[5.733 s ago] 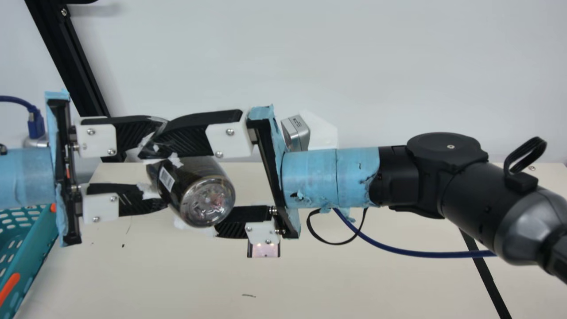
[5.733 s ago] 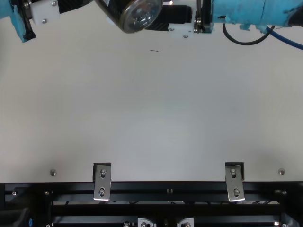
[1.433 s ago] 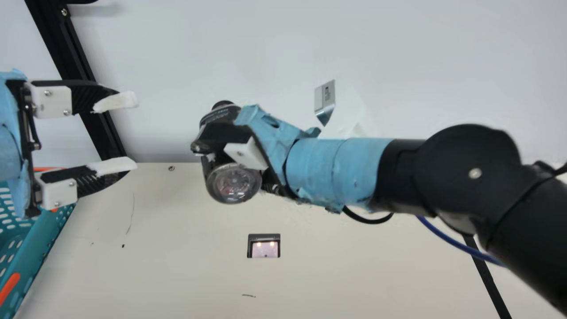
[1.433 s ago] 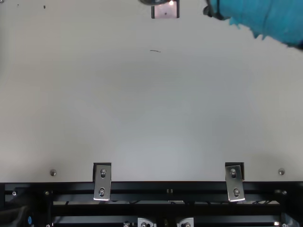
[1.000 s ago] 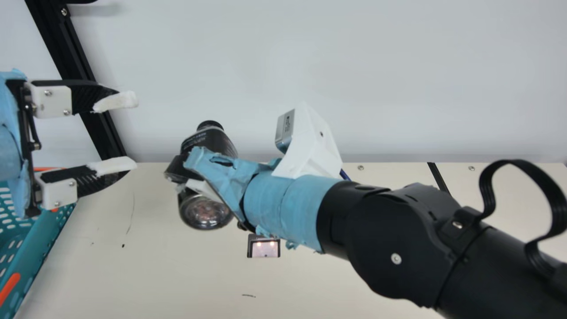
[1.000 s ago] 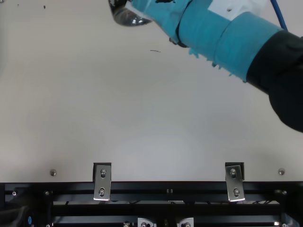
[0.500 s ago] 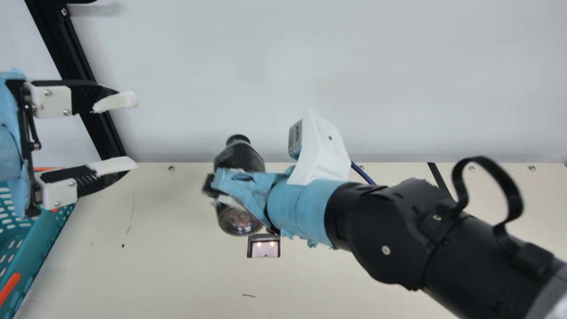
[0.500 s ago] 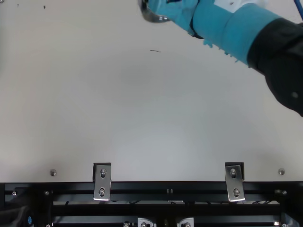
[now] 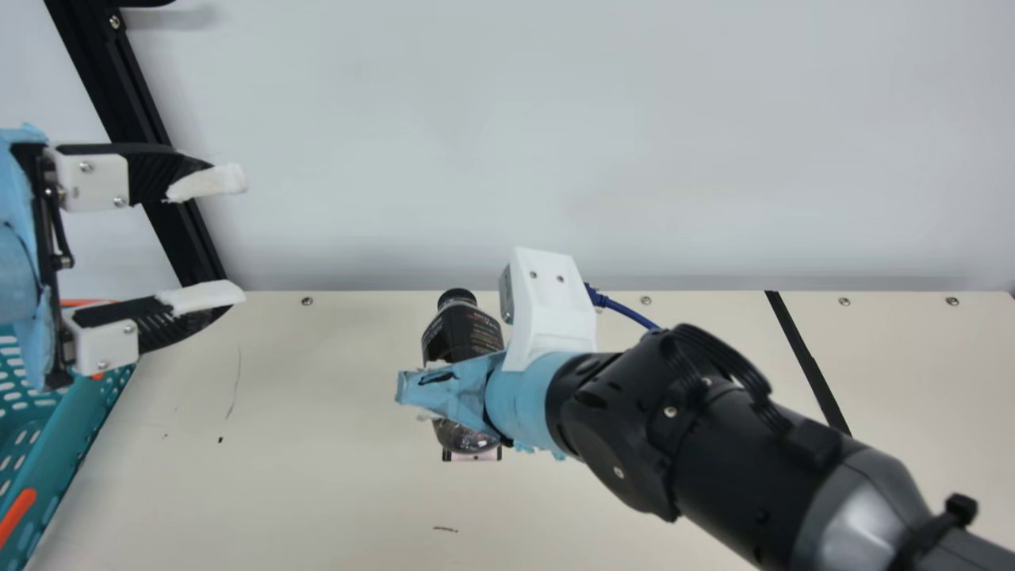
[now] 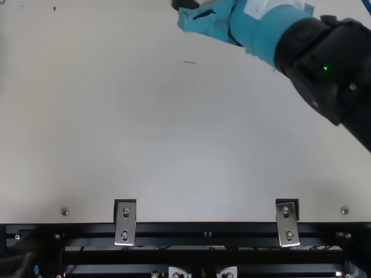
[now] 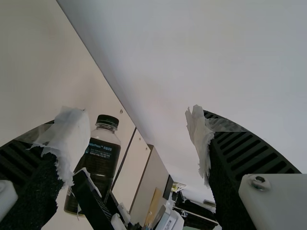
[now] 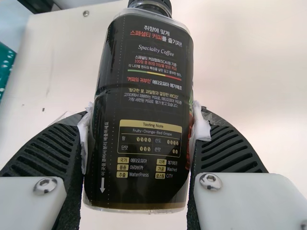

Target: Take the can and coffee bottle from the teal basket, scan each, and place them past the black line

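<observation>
Clasping the coffee bottle (image 9: 462, 331) by its sides, the right gripper (image 9: 448, 388) has it between both fingers (image 12: 228, 148).

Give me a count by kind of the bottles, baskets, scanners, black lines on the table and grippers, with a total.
Bottles: 1, the coffee bottle
Baskets: 1, the teal basket
Scanners: 1, the scanner, partly hidden
Black lines: 1, the black line
Grippers: 2, left gripper and right gripper
Total: 6
</observation>
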